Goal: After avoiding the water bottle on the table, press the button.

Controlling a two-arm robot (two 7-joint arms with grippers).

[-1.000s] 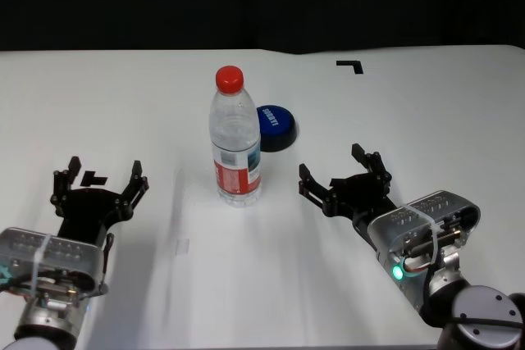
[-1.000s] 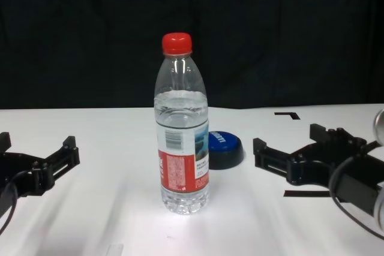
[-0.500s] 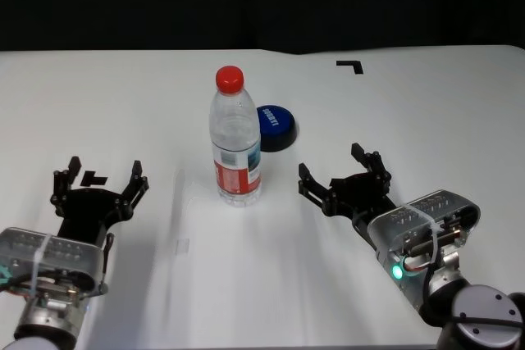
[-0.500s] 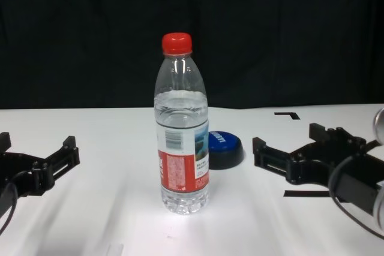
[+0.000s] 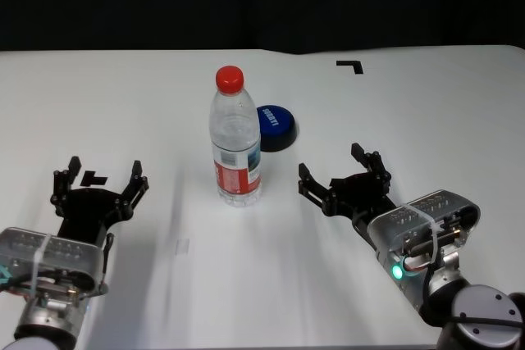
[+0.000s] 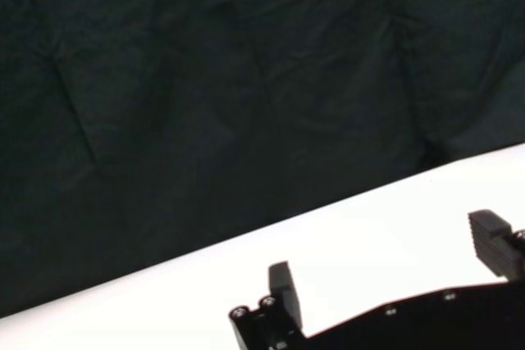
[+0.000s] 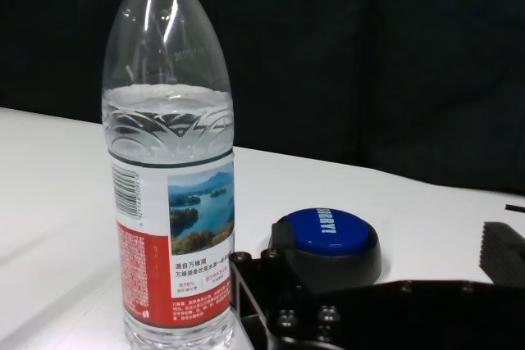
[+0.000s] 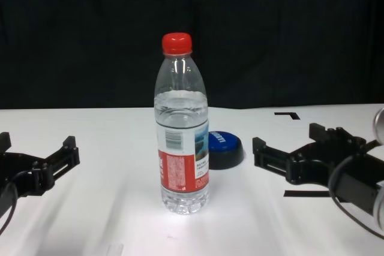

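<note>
**Bottle guards the button, both grippers low and open**

A black curtain hangs behind, and in front of it stretches the white table (image 5: 410,104), flat and bright, with small black tape marks on it: a corner mark (image 5: 351,65) sits far back on the right.

Two arms are in at the near edge. On the right, the right gripper (image 5: 344,178) hovers low over the table, its black fingers (image 5: 310,183) spread wide with nothing between them, pointing toward the middle of the table. It sits near the bottle's right side and short of the button. On the left, the left gripper (image 5: 98,186) is parked low near the front edge, well apart from everything, fingers (image 5: 136,181) splayed open too and empty, with a small tape mark (image 5: 92,178) just between them.

Centre stage, the water bottle (image 5: 235,138) stands upright, clear plastic, red cap, red, white and blue label, water up to its shoulder. It touches neither gripper.

Tucked just behind it and to its right sits the button (image 5: 275,127), a low blue dome with white lettering on a dark base. From the right wrist view, the button (image 7: 328,243) shows just beside the bottle (image 7: 168,170), past that gripper's own fingers.
</note>
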